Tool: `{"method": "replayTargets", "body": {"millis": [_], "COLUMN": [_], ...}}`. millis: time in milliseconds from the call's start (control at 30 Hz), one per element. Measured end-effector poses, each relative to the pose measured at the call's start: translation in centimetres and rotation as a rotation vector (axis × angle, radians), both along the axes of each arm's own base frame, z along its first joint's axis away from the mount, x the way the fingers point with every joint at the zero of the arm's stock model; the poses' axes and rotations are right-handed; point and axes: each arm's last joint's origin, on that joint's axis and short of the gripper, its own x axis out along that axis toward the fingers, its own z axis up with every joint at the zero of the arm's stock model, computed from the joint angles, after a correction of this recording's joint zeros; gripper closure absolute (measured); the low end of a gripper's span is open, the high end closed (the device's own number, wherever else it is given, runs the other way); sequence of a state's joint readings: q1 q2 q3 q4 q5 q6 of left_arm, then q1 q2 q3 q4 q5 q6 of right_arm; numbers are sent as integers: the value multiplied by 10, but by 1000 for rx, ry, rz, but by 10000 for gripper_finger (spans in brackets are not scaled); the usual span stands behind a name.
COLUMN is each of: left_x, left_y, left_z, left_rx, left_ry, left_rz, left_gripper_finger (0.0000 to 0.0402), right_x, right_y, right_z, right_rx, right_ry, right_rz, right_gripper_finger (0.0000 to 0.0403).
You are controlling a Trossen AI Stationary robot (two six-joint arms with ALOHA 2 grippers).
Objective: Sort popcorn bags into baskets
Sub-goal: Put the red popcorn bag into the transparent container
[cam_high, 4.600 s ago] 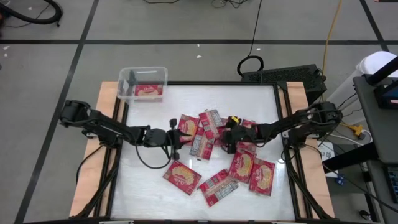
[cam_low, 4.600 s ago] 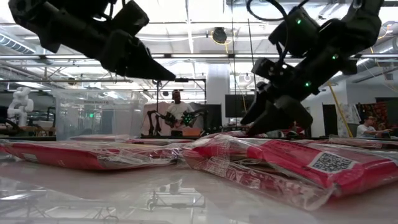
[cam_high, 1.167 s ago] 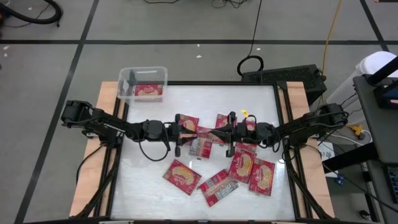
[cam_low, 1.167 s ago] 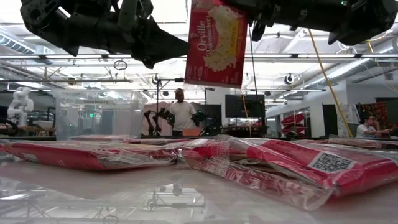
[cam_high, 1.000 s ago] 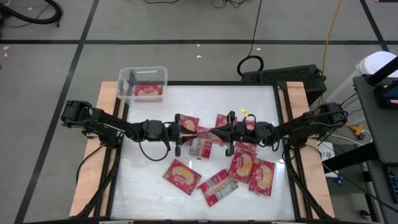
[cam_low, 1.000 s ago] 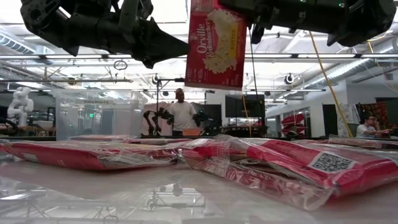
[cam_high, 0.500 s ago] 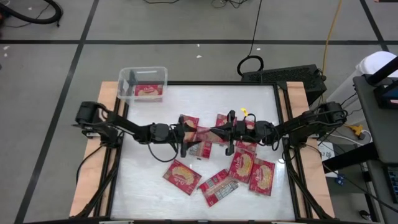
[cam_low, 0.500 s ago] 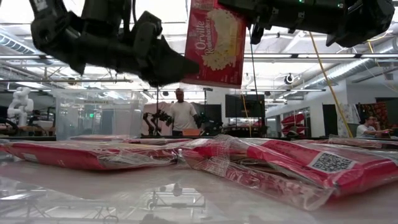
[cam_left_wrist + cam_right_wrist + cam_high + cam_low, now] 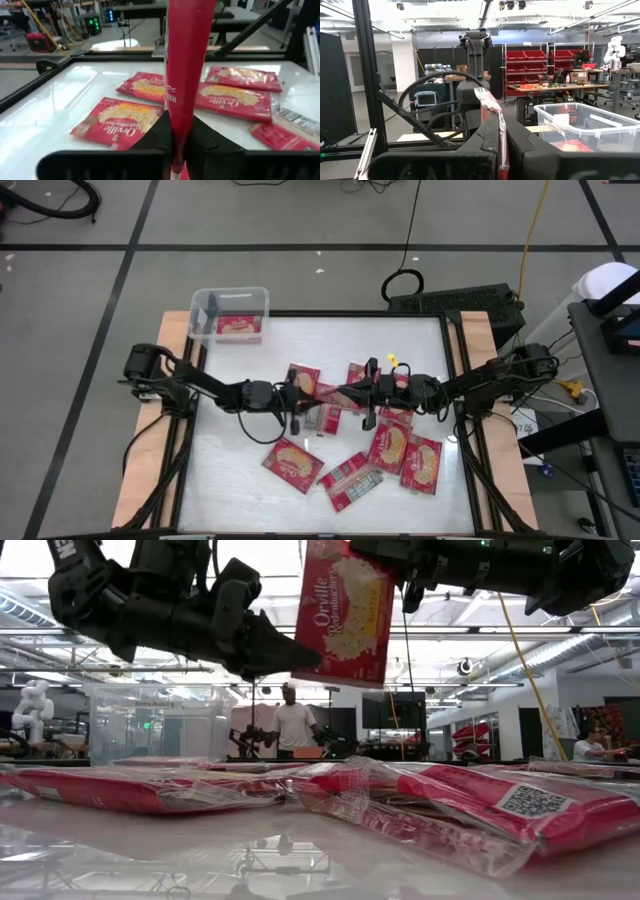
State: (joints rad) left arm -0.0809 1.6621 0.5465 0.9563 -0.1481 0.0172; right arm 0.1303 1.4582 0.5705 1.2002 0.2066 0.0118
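Note:
One red popcorn bag [image 9: 343, 610] hangs upright above the middle of the table, its popcorn picture facing the near side, with both grippers shut on it. My left gripper [image 9: 288, 660] comes from the table's left at the bag's lower corner. My right gripper [image 9: 392, 562] comes from the right at its top. From above the bag [image 9: 325, 393] shows edge-on between my left gripper [image 9: 300, 400] and my right gripper [image 9: 345, 392]. The clear basket [image 9: 230, 315] stands at the table's far left corner with one bag [image 9: 238, 326] lying flat in it. My left gripper pinches the bag's lower corner on the table's left side [image 9: 297, 666] between its two fingers, coming nearly level from the left. In its wrist view the bag's edge [image 9: 176, 125] runs up from between the shut fingers. The bag is clear of the table. My right gripper pinches the bag's top edge, near the corner on the table's right side [image 9: 385, 570], coming about level from the right. Its wrist view shows the thin red edge [image 9: 495, 117] between the fingers. The bag hangs below them, slightly tilted.
Several more bags lie flat on the table: a heap under the grippers [image 9: 320, 415], loose ones toward the near right [image 9: 293, 463] [image 9: 350, 483] [image 9: 421, 463]. The white table's left and far parts [image 9: 230, 380] are bare. A person stands in the room beyond [image 9: 292, 725].
My left gripper has gone a little toward the table's right, from beside the bag's left edge to its lower left corner, where it now holds. The bag has tilted a little. My right gripper has risen with the bag's top.

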Motion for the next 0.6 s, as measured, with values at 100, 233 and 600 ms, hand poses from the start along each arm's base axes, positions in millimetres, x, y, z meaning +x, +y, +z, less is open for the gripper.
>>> {"method": "replayTargets", "body": {"millis": [100,233,600], "left_x": [-8,-27,-88], "left_y": [1,2,6], "left_z": [6,21,51], "left_rx": [-4,-41,-125], "left_ry": [86,220,459], "left_rz": [4,-1,32], "left_gripper_finger": [361,377,366], "right_x": [0,0,31], "right_y": [0,0,2], "right_z": [-3,-2,34], "right_rx": [31,97,60], "right_ry": [40,140,610], "right_rz": [6,-16,-170], "right_gripper_finger": [392,359,278]}}
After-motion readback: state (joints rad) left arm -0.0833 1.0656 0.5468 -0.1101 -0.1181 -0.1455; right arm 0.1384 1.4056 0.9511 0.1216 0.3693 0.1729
